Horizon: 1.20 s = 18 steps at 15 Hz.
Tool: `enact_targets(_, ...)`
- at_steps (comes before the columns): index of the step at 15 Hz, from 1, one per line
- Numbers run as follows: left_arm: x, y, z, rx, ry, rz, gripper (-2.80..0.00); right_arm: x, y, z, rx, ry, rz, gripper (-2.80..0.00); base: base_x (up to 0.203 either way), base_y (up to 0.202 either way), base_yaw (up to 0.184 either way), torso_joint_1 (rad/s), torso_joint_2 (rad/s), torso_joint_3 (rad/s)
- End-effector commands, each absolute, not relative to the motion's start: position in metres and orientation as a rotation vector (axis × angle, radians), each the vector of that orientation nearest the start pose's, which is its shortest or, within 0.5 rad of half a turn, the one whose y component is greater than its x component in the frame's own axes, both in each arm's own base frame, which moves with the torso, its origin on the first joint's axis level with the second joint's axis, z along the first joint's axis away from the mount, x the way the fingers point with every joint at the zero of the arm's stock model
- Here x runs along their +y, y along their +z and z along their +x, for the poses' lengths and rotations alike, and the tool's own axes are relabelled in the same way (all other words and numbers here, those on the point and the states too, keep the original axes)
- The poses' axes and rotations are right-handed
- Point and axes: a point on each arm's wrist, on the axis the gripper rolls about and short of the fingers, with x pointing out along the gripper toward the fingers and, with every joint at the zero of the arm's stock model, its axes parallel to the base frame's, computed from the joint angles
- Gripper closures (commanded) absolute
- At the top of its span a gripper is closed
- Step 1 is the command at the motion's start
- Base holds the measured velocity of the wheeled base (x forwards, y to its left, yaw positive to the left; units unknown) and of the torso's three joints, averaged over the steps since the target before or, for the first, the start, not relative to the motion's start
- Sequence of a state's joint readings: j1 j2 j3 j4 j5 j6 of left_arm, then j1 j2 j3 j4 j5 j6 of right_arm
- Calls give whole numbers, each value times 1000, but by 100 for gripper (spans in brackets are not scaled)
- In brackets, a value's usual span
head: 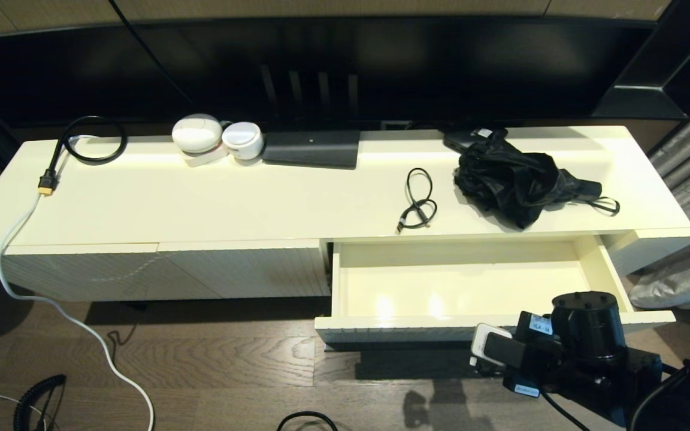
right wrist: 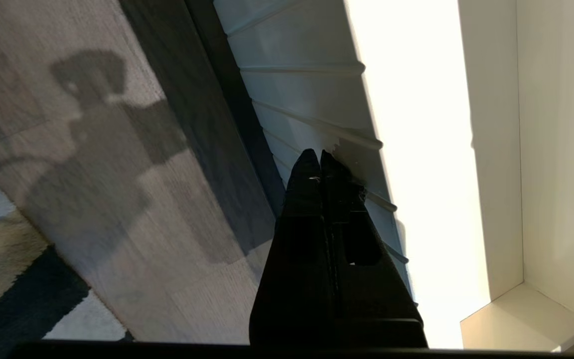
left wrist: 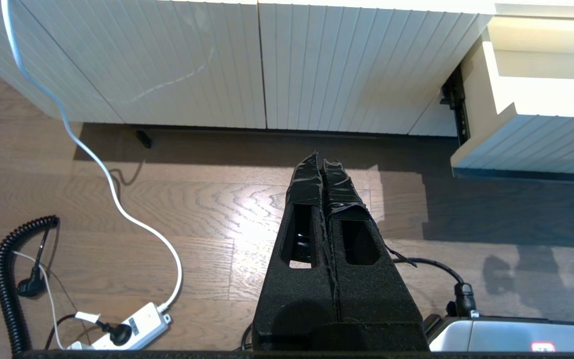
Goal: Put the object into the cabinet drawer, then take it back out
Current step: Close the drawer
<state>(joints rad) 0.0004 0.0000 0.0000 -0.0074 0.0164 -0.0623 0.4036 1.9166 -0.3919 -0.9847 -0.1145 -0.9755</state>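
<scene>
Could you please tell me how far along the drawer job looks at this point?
Done: the cabinet drawer is pulled open, and nothing lies in the part of it that shows. In hand: nothing is held; the right gripper is shut, empty, by the drawer's ribbed front, and the left gripper is shut over the floor. Left: no object is in the drawer, whether not yet put in or already taken out; the black umbrella lies on the cabinet top.

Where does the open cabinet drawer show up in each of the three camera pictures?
Head view: the cabinet drawer is pulled out at lower right, nothing in it.
Left wrist view: its corner at the right edge.
Right wrist view: its ribbed front and inside fill the right side.
Shared landmark: the drawer's ribbed front.
</scene>
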Motion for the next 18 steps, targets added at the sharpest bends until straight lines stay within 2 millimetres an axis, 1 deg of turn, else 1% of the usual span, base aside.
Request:
enact_targets(1, 0, 76, -23, -8, 18, -63, 0, 107, 60, 256, 331, 512, -1087, 0, 0, 0, 0, 0, 0, 0)
enact_targets(5, 0, 76, -23, -8, 18, -63, 0, 111, 71, 268, 278, 478, -1083, 0, 0, 0, 0, 0, 0, 0)
enact_targets(10, 0, 76, -23, -8, 18, -63, 0, 105, 84, 281, 234, 425, -1110, 0, 0, 0, 0, 0, 0, 0)
enact_targets(13, 0, 76, -23, -9, 17, -63, 0, 106, 92, 291, 203, 399, -1109, 0, 0, 0, 0, 0, 0, 0)
enact_targets(16, 0, 76, -23, -8, 18, -63, 0, 104, 99, 301, 171, 369, -1142, 0, 0, 0, 0, 0, 0, 0)
enact_targets(18, 0, 76, -23, -8, 18, -63, 0, 104, 100, 305, 173, 364, -1144, 0, 0, 0, 0, 0, 0, 0)
